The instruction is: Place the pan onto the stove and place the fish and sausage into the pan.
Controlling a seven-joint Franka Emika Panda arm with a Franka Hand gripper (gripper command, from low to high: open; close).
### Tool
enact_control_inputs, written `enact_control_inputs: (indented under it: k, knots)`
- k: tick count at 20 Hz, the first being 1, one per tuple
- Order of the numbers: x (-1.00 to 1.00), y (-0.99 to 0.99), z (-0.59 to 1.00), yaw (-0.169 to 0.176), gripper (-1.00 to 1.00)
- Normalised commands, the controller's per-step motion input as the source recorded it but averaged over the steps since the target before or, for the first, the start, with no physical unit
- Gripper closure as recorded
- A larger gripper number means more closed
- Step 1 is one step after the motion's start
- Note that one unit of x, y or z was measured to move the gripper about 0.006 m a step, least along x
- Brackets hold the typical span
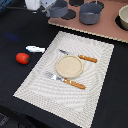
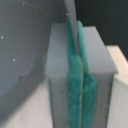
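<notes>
The gripper (image 2: 75, 75) has its green pads closed on the pan (image 1: 59, 8), the pan held in the air at the stove's edge; fish (image 1: 35, 49) and sausage (image 1: 22, 58) are lying well apart from it, beside the placemat (image 1: 95, 75).

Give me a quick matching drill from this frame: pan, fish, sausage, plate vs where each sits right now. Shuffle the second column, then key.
Things:
1. pan
2. fish
3. sausage
4. plate

Places:
A. centre of the striped placemat, between the cutlery
B. dark table surface, nearest the exterior view's left edge
C. in the gripper, in the air beside the larger grey pot
D. dark table, just off the placemat's edge on the exterior view's left

Pairs: 1-C, 2-D, 3-B, 4-A
</notes>
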Motion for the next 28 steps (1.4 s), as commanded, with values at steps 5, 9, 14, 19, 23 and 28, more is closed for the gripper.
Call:
enact_control_inputs:
  k: [5,9,14,19,23,28]
  knots:
    - [0.6,0.75,-0.01,0.0,1.0]
    - [0.42,0.65,-0.17,0.0,1.0]
    - [0.17,0.48,-0.29,0.028,1.0]
    - [0.01,0.41,-0.32,0.051,1.0]
    - [0.0,0.26,-0.16,0.038,-1.0]
    - [0.13,0.08,0.49,-0.001,-1.0]
